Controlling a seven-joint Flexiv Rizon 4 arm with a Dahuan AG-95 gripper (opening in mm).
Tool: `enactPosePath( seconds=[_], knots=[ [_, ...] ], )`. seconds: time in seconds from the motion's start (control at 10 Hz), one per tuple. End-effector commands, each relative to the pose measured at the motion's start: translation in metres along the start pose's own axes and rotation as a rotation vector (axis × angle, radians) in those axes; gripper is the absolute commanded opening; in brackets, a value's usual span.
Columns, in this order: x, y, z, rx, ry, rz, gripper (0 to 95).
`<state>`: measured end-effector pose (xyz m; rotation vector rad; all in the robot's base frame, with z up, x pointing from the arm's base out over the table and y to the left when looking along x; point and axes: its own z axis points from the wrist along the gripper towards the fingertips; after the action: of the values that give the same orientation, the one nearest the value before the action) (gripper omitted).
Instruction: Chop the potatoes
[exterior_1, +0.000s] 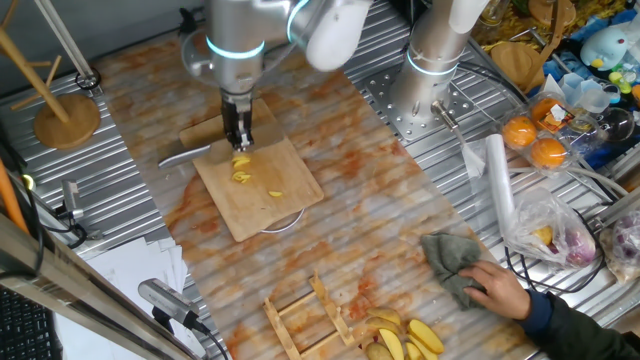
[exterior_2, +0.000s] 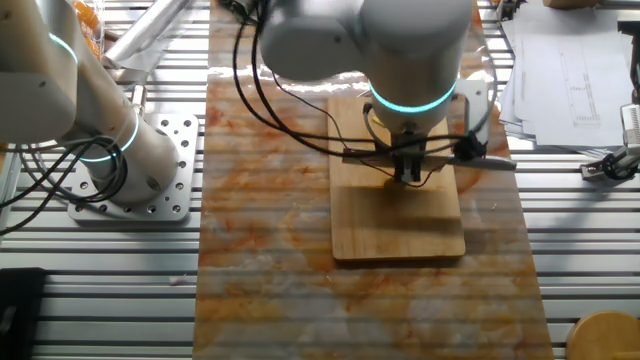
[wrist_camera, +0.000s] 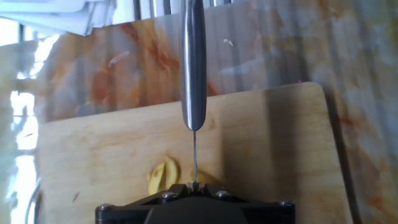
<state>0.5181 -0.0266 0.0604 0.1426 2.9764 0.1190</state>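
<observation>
Steel knife (wrist_camera: 193, 68) sits clamped edge-down in the closed jaws, over the potatoes (wrist_camera: 163, 177) on the bamboo board (wrist_camera: 273, 155)

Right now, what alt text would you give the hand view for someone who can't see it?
A knife held edge-down runs straight away from the camera, its thin blade meeting a yellow potato piece on a bamboo cutting board. The board lies on an orange-streaked marbled mat, and the gripper's dark body fills the bottom edge.
</observation>
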Motion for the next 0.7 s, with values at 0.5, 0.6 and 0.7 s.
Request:
enactPosePath(
  seconds=[0.5, 0.6, 0.7],
  knots=[
    [0.0053, 0.0, -0.0035, 0.012, -0.001, -0.003, 0.0],
    [0.0053, -0.0001, -0.0035, 0.014, -0.001, -0.003, 0.0],
    [0.0054, -0.0002, -0.0034, 0.018, -0.001, -0.001, 0.0]
  ],
)
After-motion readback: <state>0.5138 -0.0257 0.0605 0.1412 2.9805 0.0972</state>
